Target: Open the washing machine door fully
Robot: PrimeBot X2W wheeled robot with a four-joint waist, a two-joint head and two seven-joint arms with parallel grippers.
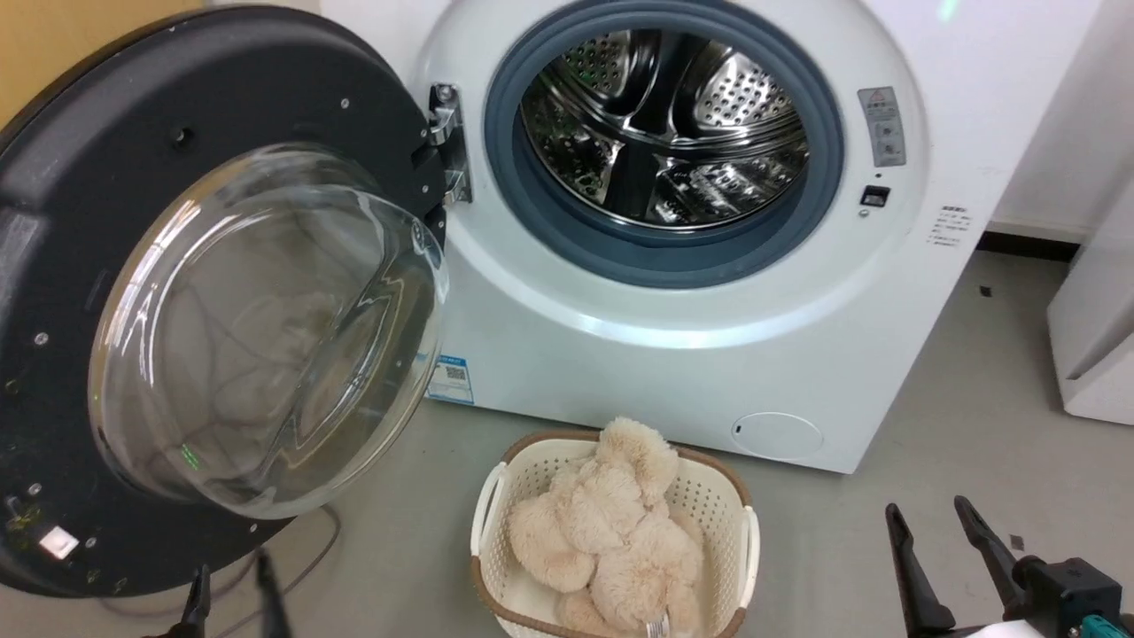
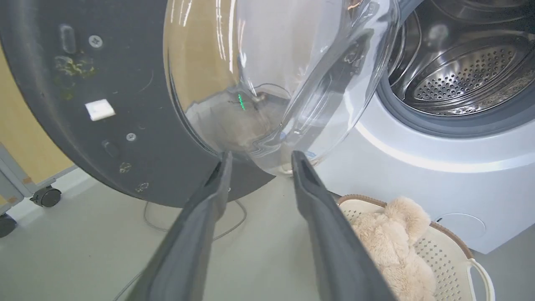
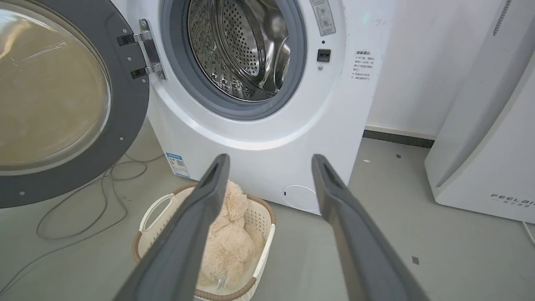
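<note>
As door (image 1: 80, 177) stands wide — drum (image 1: 664, 124) exposed

Left pincer (image 2: 261, 155) and right pincer (image 3: 271, 156), both agape.

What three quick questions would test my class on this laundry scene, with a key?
1. True or false: the washing machine door is shut.
2. What lies in the basket? A) towels B) a plush toy C) shoes
3. Fill in: the left hand and the right hand are both ___ (open or shut).
Key: 1 false; 2 B; 3 open.
</note>
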